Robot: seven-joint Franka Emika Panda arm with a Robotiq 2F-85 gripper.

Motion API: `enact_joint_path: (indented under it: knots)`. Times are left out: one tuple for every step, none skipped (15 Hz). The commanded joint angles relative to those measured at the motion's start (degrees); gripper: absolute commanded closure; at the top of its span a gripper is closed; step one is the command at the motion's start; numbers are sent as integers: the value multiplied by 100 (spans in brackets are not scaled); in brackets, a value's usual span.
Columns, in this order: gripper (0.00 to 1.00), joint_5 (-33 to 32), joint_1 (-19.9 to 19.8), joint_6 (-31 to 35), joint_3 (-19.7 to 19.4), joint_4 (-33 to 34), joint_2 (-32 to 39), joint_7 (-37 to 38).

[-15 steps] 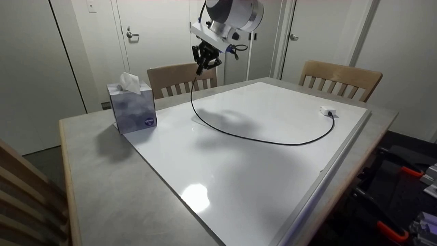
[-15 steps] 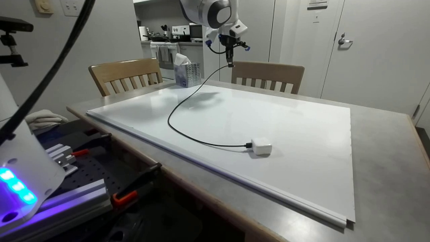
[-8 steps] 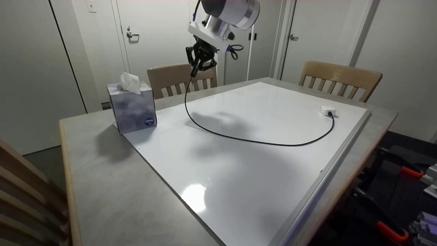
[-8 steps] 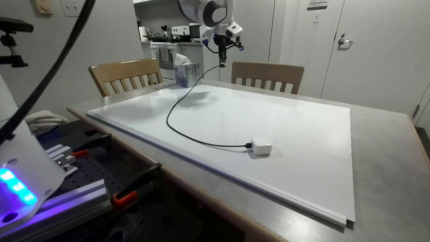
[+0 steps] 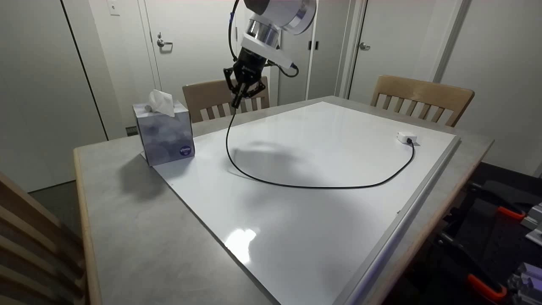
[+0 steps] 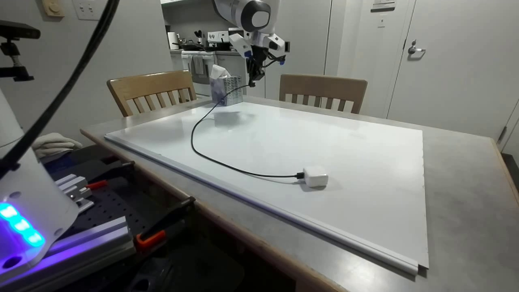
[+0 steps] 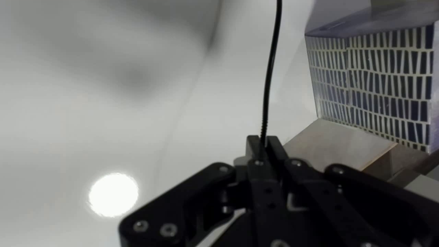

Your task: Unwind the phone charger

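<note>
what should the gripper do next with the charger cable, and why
Probably lower the gripper and lay its end of the cable on the whiteboard. It pinches that end in the air, while both exterior views show the rest as one open curve, without loops, running to the white plug.

Low in the wrist view the gripper (image 7: 263, 142) hides where the black cable (image 7: 270, 73) ends, the tissue box (image 7: 377, 79) is cut by the right edge, and the robot arm (image 5: 283, 13) leaves the top of both exterior views.
</note>
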Motion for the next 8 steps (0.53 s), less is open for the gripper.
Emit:
enact_joint_path:
  knots:
    - [93,112,100,-49,-122,45,24,-135]
    - [93,108,100,-54,-119,59,41,-173]
    - [93,106,99,-60,-118,67,44,-193]
    - [98,105,99,-67,-117,76,44,-201]
    - [98,81,84,-425,-64,243,92,-279]
    - [98,30,82,-736,-20,366,114,-404]
    - [98,-30,99,-1241,32,530,131,-546]
    - [98,-39,134,-1603,36,655,152,-606]
